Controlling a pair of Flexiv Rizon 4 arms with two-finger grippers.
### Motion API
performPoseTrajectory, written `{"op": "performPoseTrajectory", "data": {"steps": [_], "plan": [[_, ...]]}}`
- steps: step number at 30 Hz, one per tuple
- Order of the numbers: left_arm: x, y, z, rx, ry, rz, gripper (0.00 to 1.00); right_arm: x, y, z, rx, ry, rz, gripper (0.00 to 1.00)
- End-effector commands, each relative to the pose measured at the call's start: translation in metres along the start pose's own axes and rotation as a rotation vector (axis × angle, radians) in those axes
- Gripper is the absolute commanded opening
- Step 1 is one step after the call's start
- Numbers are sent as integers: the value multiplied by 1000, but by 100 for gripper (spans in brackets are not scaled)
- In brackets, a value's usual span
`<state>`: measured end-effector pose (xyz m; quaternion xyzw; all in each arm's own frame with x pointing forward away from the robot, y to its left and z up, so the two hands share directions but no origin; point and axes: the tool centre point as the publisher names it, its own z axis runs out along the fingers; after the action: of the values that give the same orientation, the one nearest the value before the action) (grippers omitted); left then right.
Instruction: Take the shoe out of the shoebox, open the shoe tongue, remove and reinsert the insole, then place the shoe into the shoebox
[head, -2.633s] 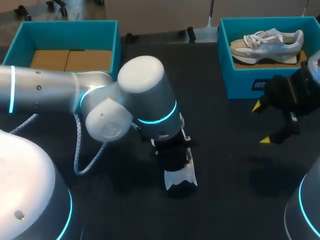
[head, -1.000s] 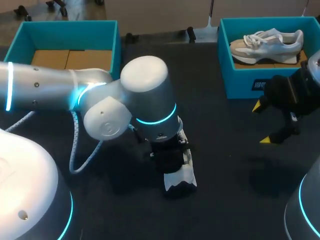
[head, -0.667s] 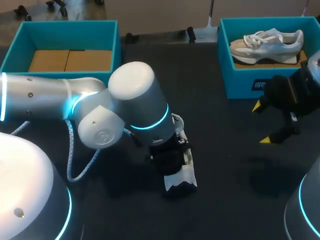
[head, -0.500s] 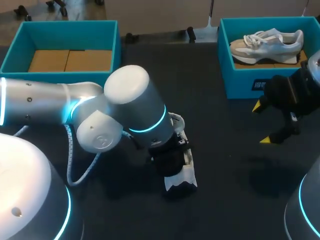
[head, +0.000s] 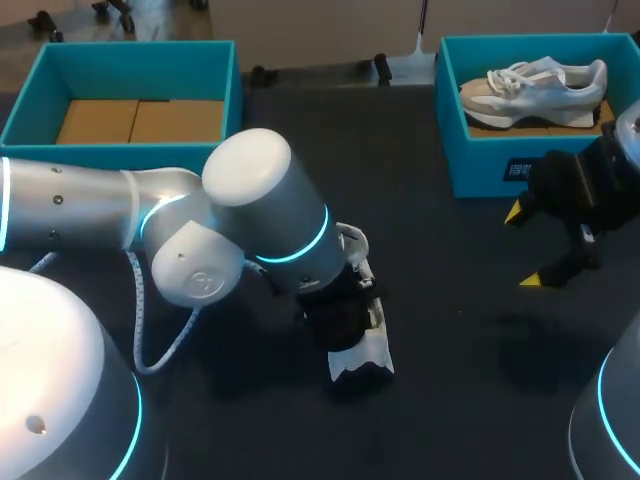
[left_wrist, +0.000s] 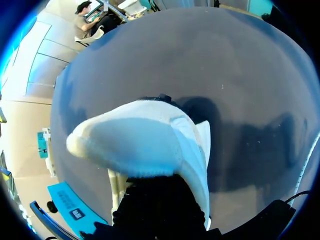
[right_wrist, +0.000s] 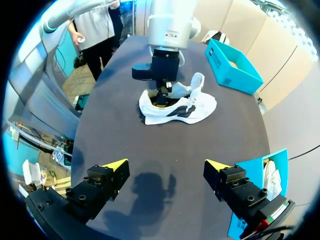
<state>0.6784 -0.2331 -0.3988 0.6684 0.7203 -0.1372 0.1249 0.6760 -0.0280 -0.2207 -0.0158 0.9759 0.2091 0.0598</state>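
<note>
Near the worktop's (head: 450, 400) middle, on matte black cloth-like surface: white shoe (head: 362, 362), upright on its sole, soft knit upper with dark side panels, tongue standing up from the opening. Left gripper (right_wrist: 161, 97) set straight down into the shoe's opening, black body above it; its tip is buried inside, so cannot tell whether it grips or is slack. Left wrist view filled by a pale, rounded, fabric-textured part of the shoe, close up.

Off to the right, well apart from the shoe: right gripper (head: 524, 247) hanging above bare worktop, fingers (right_wrist: 114, 165) spread wide, released, touching nothing; tips wedge-shaped, bright yellow.

Far edge, left: teal shoebox (head: 140, 70), rectangular, smooth walls, brown cardboard floor showing. Far edge, right: second teal box (head: 480, 150), same build, with a second white laced shoe (head: 535, 88) standing inside on its sole.
</note>
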Motion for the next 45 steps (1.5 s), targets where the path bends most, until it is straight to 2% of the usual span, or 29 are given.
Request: {"op": "performPoseTrajectory", "data": {"steps": [1,10,15,27,32,33,35,36,38,39,40,45], "plan": [[-2,2,-28,-13,32,-2,0,0,0,2,3,-2,0,100],[-3,8,-49,-53,102,-8,0,0,0,2,3,-2,0,100],[-7,15,-56,-104,177,-13,0,0,0,2,3,-2,0,100],[-6,32,-52,-239,293,23,0,0,0,2,3,-2,0,100],[-2,39,-47,-262,322,14,0,0,0,2,3,-2,0,100],[-1,40,-47,-265,324,10,13,0,0,2,3,-2,0,100],[-1,42,-47,-266,332,9,25,0,0,2,3,-2,0,100],[-1,42,-49,-257,333,4,41,0,0,2,3,-2,0,100],[-1,43,-50,-253,342,6,66,0,0,2,3,-2,0,100],[0,43,-53,-241,353,0,91,0,0,2,3,-2,0,100],[-1,44,-54,-236,362,-1,100,0,0,2,3,-2,0,100],[0,44,-59,-241,387,-3,100,0,0,2,3,-2,0,100]]}}
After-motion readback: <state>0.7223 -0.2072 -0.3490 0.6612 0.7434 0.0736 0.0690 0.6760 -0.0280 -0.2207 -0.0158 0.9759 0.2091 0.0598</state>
